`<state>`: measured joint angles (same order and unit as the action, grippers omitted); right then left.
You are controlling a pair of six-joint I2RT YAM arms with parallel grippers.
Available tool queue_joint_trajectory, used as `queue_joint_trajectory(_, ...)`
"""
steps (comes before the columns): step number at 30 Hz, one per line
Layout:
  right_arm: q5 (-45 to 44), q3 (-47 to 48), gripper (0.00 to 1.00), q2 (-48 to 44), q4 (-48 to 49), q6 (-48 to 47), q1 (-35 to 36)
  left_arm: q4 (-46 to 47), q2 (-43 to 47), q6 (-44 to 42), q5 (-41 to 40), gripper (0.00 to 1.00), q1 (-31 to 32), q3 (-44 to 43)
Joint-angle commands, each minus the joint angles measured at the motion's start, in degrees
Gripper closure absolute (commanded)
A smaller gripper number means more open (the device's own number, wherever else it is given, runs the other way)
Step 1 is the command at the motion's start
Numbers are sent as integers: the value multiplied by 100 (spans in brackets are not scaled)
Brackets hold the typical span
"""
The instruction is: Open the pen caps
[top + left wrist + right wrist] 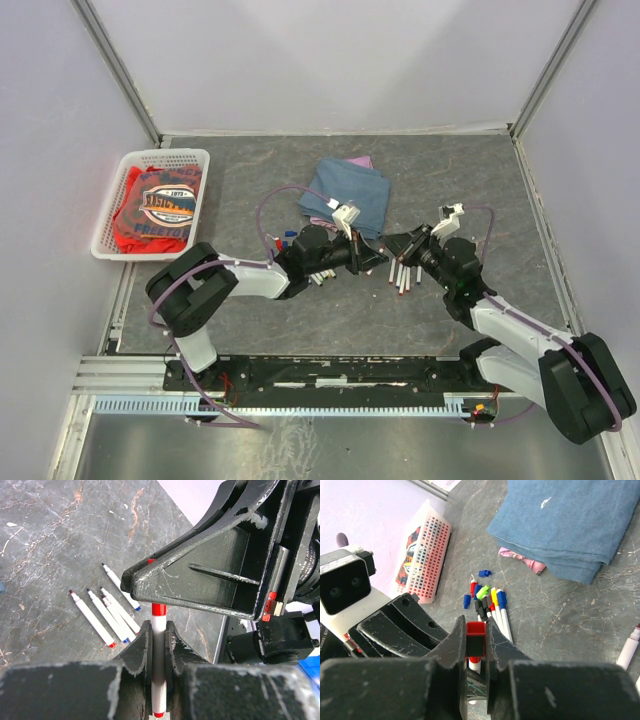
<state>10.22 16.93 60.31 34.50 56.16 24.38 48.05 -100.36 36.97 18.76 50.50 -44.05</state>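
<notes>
My left gripper (158,627) is shut on a white pen barrel (158,652) with a red tail end. My right gripper (475,625) is shut on that pen's red cap (475,637), which still meets the barrel. The two grippers (372,258) (395,248) meet tip to tip above the table's middle. Several capped pens (492,602) lie in a row beyond the right gripper, with loose blue caps (467,600) beside them. Several uncapped pens (107,615) lie on the table to the left in the left wrist view, and show in the top view (403,278).
A folded blue cloth (348,192) lies behind the grippers, with pink fabric under it. A white basket (150,202) holding a red shirt stands at the far left. Grey walls close in the table.
</notes>
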Motion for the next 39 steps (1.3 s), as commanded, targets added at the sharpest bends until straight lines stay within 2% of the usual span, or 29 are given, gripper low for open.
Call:
queue_joint_trajectory(1, 56, 18, 99, -172, 151, -250, -51, 550, 236, 297, 79, 97, -7, 66)
queue_joint_trajectory(9, -826, 311, 99, -207, -1064, -146, -69, -121, 284, -425, -980, 97, 190, 98)
queue_joint_trajectory(15, -1356, 461, 99, -443, -1871, -143, -72, -257, 190, -686, -1710, 97, 422, 140)
queue_joint_trajectory(20, -1479, 507, 99, -582, -2108, -359, -72, -457, 194, -874, -2143, 97, 601, 55)
queue_joint_trajectory(25, -1305, 325, 99, -666, -1749, -557, -67, -625, 311, -922, -2117, 97, 609, 49)
queue_joint_trajectory(31, -423, 124, 99, -609, -656, -1188, -70, -969, 392, -852, -1584, 97, 590, -55)
queue_joint_trajectory(39, 382, -117, 99, -761, 291, -1320, -161, -19, 838, 225, -252, 97, 191, 409)
